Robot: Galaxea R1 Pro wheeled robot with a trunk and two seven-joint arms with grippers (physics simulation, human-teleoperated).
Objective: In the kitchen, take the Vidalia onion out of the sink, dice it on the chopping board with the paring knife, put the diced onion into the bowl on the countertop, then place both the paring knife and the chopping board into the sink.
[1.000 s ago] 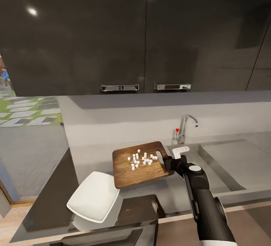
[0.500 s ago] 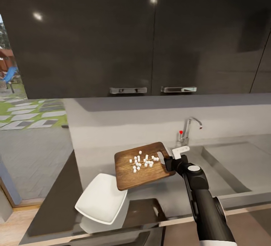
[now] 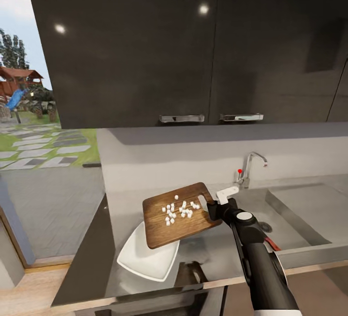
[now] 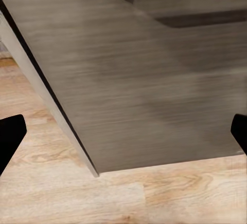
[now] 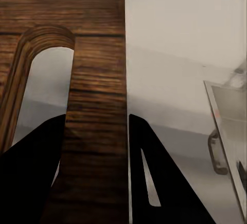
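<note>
**Board with diced onion held over the bowl**

Right gripper (image 3: 212, 206) clamped on the handle end of the chopping board (image 3: 176, 214), beside the slot-shaped hole; in the right wrist view, dark fingers (image 5: 154, 183) pressed against both sides of the wooden strip (image 5: 95, 131) next to the slot. Board held above the grey surface (image 3: 212, 253), tilted down a little toward its far end. White diced onion (image 3: 178, 208) scattered near the middle of the board. White bowl (image 3: 145, 258) resting on the surface below, its near-sink part hidden under the board's lower corner. Sink (image 3: 290, 209) just to the right of the gripper, with chrome faucet (image 3: 251, 167) and red knob (image 3: 239, 171) behind. A reddish item (image 3: 272, 244) lying in the basin, too small to tell. Glossy black cabinets (image 3: 193, 45) overhead. Left gripper (image 4: 123, 136) spread wide, holding nothing, over a grey panel (image 4: 128, 80) and wood floor (image 4: 103, 198).
</note>
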